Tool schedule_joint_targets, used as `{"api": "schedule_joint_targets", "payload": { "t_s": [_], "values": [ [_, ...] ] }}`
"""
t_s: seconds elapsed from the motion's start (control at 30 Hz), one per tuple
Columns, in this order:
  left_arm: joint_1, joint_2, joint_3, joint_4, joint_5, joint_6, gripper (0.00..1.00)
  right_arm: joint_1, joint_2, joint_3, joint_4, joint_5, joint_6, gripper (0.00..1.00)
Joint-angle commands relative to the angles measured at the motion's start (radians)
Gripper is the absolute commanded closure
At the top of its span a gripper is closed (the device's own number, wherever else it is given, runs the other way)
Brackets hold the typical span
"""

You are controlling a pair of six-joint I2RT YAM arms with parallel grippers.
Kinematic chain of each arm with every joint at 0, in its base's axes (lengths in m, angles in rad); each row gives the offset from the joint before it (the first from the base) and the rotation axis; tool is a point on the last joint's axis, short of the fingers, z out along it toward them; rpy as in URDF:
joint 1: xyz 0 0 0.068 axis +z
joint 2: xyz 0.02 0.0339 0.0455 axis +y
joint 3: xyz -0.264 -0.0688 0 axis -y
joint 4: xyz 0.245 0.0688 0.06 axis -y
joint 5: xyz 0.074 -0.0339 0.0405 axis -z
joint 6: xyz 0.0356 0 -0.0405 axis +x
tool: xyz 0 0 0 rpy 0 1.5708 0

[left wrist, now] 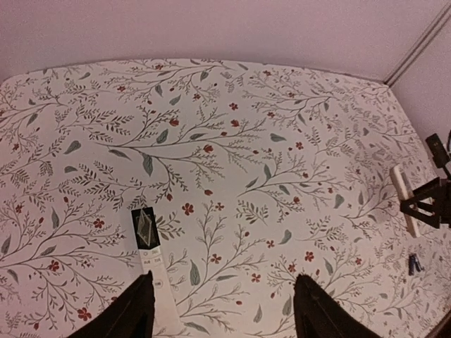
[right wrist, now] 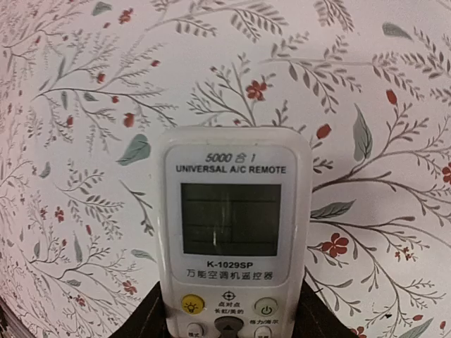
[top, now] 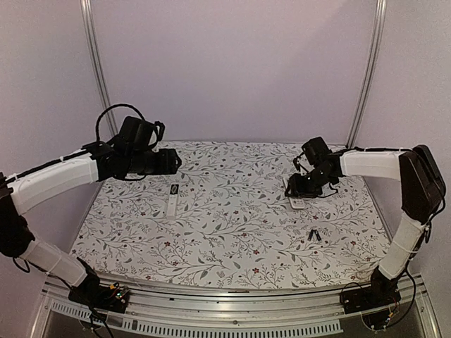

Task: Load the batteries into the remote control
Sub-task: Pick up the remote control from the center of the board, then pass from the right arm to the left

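A white A/C remote control [right wrist: 232, 232] is held face up just above the floral cloth, screen toward the top of the right wrist view. My right gripper [right wrist: 232, 313] has a dark finger pressed against each long side of it, shut on it; from above the remote [top: 297, 202] pokes out under that gripper [top: 296, 189]. Two small dark batteries [top: 314, 236] lie side by side on the cloth nearer the front, also seen as batteries [left wrist: 414, 263] at the right edge of the left wrist view. My left gripper [left wrist: 222, 282] hangs open above the cloth, holding nothing.
A slim white remote with a black top [left wrist: 149, 260] lies under my left gripper's left finger [left wrist: 134, 310]; from above this slim remote [top: 173, 199] is left of centre. The table's right edge [top: 380, 218] runs well away from the batteries. Walls stand behind.
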Motion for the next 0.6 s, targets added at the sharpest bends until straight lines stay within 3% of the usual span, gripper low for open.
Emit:
{"api": "schedule_joint_targets", "payload": {
  "t_s": [0.0,0.07,0.23,0.43,0.57],
  "values": [
    [-0.104,-0.174,-0.067,0.291,-0.015,0.155,0.34,0.006,-0.233,0.0,0.197,-0.344,-0.173,0.78],
    [-0.158,-0.24,-0.111,0.409,0.016,0.233,0.33,0.013,-0.321,-0.001,0.278,-0.514,-0.216,0.79],
    [-0.22,-0.304,-0.147,0.628,0.302,0.285,0.23,0.09,-0.466,-0.023,0.537,-0.837,-0.267,0.78],
    [-0.337,-0.241,-0.056,0.694,0.487,0.343,0.01,0.235,-0.482,0.041,0.622,-0.951,-0.311,0.78],
    [-0.385,-0.18,0.005,0.695,0.554,0.366,0.0,0.281,-0.465,0.072,0.623,-0.941,-0.332,0.79]
  ]
}}
